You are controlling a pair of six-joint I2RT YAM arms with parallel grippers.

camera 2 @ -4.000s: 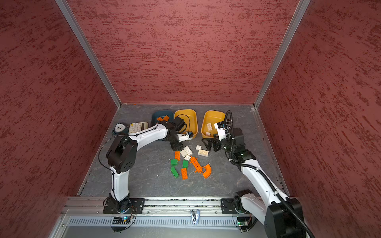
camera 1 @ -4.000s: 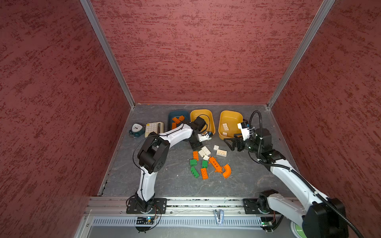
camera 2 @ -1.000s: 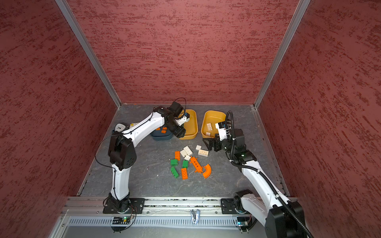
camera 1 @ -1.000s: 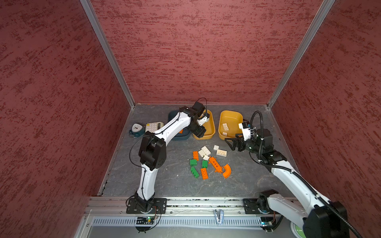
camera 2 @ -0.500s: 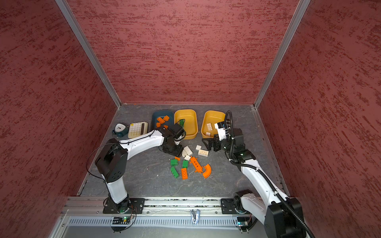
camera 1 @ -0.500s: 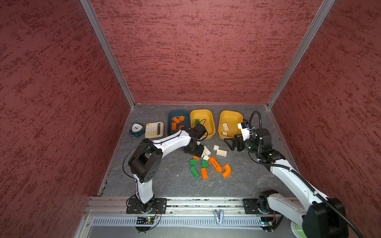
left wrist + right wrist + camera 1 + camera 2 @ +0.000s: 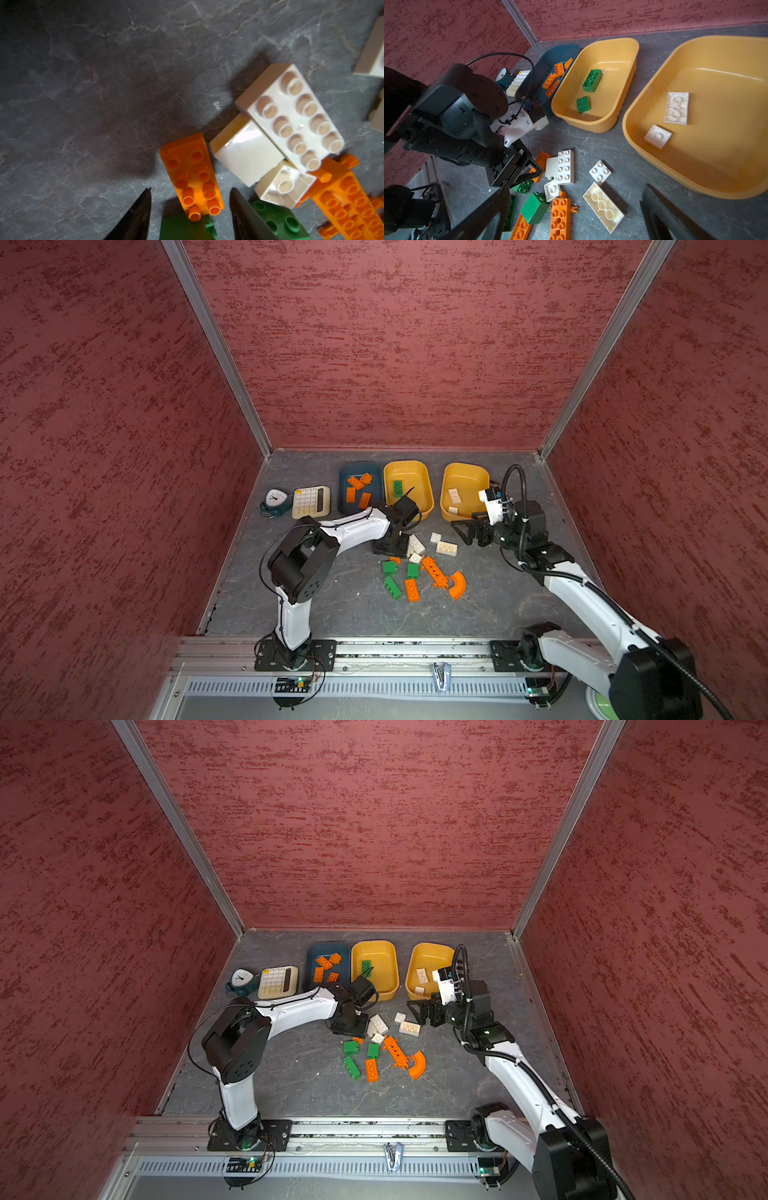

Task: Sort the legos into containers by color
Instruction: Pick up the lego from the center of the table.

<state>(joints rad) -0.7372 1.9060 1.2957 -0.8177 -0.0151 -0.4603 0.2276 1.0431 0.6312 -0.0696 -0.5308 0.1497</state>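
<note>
The small orange brick [image 7: 192,176] lies studs up on the counter [image 7: 83,93] at the 10 o'clock edge of the loose pile [image 7: 419,568], one end overlapping a green brick [image 7: 182,227]. The left end effector [image 7: 190,190] straddles it with jaws open, a gap showing on each side, so nothing is gripped. The step in hand looks like picking this orange piece. Next, I judge, the jaws must shut on its long sides, lift it clear of the green one and carry it toward 11 o'clock to the dark teal tub [image 7: 345,472], where orange bricks lie. The middle yellow tub [image 7: 415,499] at 12 holds green, the right yellow tub [image 7: 471,485] at 1 white. The right end effector [image 7: 462,531] hangs wide open and empty at 2 o'clock of the pile. In both top views the left wrist covers nearly all of the orange brick, and whether it rests on the green one I cannot tell
</note>
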